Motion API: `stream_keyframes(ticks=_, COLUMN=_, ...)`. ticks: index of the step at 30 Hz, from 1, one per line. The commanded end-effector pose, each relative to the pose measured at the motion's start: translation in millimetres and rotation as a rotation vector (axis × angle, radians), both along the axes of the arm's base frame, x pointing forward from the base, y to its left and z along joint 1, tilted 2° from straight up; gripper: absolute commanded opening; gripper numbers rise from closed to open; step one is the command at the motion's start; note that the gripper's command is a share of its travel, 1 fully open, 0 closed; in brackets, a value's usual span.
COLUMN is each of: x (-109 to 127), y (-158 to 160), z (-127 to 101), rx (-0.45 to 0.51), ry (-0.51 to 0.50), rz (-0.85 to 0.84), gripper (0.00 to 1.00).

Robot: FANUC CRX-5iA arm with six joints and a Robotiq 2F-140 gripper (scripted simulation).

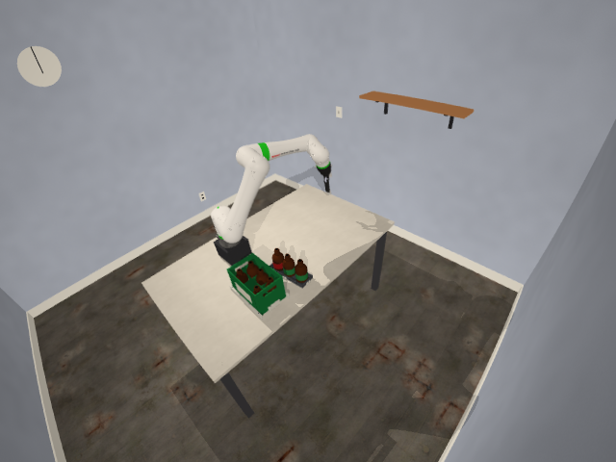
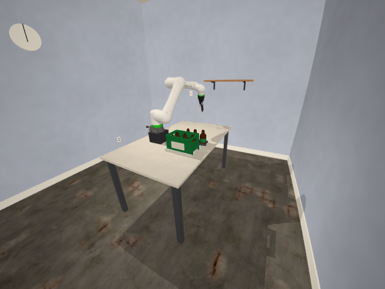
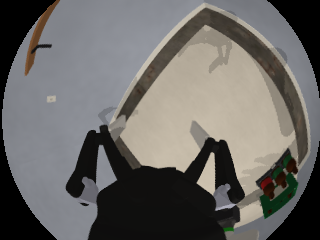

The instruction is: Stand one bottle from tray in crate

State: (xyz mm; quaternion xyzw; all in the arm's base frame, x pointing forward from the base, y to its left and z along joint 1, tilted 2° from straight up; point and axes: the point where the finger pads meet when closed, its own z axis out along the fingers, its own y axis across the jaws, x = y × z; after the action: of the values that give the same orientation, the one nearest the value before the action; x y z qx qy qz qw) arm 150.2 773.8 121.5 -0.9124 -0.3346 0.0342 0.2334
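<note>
Two fingers of the end effector [image 1: 326,186] stand spread wide, holding nothing, high over the tabletop's [image 1: 209,308] far corner. Well apart, three bottles [image 1: 289,263] stand on the tray [image 1: 304,279] beside the green crate [image 1: 269,296].

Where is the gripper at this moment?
In the top view, the open gripper hangs above the table's far edge, well away from the crate and tray.

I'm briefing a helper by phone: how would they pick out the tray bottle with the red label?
Find the pale rectangular table; near its edge a green plastic crate sits beside a dark flat tray. Three brown bottles stand in a row on the tray; the red-banded bottle is the end one nearest the robot's black base, while its two neighbours wear green bands.
</note>
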Motion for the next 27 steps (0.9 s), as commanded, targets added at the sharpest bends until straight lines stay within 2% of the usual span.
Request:
stream_keyframes(ticks=1, x=0, y=0, z=0, rx=0.001, ry=0.0, rz=0.0, gripper=1.0)
stream_keyframes(ticks=20, x=5, y=-3, z=1, rx=0.0, ry=-0.004, rz=0.0, gripper=1.0)
stream_keyframes(ticks=22, x=23, y=-12, z=2, rx=-0.002, ry=-0.018, rz=0.0, gripper=1.0)
stream_keyframes(ticks=25, x=78, y=-48, z=5, rx=-0.012, ry=-0.062, rz=0.0, gripper=1.0)
stream_keyframes(ticks=27, x=104, y=-69, z=6, rx=-0.027, ry=-0.105, rz=0.001, gripper=1.0)
